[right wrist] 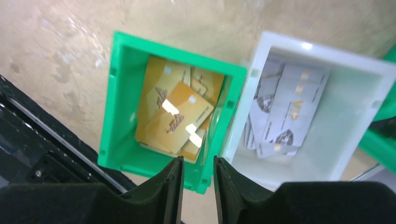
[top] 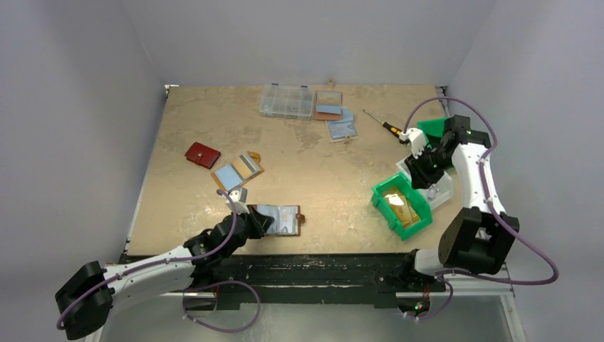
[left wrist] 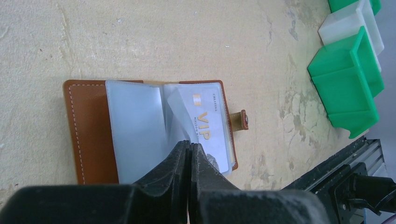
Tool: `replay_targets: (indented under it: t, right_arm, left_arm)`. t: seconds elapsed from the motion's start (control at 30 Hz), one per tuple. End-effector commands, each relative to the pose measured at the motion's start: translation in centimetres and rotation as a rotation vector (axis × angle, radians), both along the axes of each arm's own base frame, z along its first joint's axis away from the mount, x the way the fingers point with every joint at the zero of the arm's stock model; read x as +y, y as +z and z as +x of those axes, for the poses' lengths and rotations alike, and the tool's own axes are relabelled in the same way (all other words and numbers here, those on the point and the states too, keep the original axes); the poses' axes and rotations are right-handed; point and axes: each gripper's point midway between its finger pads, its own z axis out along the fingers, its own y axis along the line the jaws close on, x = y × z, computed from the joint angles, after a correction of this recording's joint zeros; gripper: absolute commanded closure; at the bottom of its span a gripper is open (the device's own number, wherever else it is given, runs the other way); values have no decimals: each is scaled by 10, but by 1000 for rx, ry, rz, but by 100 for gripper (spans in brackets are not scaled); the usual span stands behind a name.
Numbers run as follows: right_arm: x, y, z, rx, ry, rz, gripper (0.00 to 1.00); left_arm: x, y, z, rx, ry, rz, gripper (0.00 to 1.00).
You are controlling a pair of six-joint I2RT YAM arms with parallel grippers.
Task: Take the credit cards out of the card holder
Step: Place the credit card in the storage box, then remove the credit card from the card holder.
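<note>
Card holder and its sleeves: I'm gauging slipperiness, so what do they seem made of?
The card holder looks like matte brown leather or imitation, given the pale stitching along its edge. Its sleeves look like thin, bluish clear plastic: a silvery card shows through one.

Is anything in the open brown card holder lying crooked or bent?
Yes. In the card holder, one clear sleeve is curled up and slants across the silvery VIP card, unlike the flat sleeve beside it. The shut left hand sits at its lower edge. Nothing looks spilled or broken.

Three bins (right wrist: 122, 93), one screwdriver (top: 381, 125)
</note>
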Motion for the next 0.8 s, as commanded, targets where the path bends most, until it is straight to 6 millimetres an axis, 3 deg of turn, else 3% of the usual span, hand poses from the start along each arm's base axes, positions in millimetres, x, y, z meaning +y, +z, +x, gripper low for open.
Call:
replay_targets:
  t: [0.0, 0.2, 0.3, 0.37, 0.47, 0.63, 0.77]
  right_arm:
    - [36, 42, 16, -176, 88, 144, 64]
    - [154, 65, 6, -314, 362, 472, 63]
    - [199, 71, -3, -354, 472, 583, 61]
    - [219, 74, -9, -333, 532, 640, 60]
    - [244, 67, -24, -230, 600, 710, 61]
    - [271, 49, -42, -173, 653, 776, 62]
    - [287, 38, -51, -115, 641, 808, 62]
  left_arm:
    - [0, 5, 1, 0, 11, -12, 100]
    - [11, -3, 0, 41, 51, 30, 100]
    - [24, -13, -3, 93, 99, 89, 100]
    - [32, -15, -4, 120, 134, 117, 99]
    - [42, -17, -5, 153, 185, 149, 88]
    - [53, -15, -6, 200, 246, 195, 70]
    - [57, -5, -3, 209, 262, 257, 64]
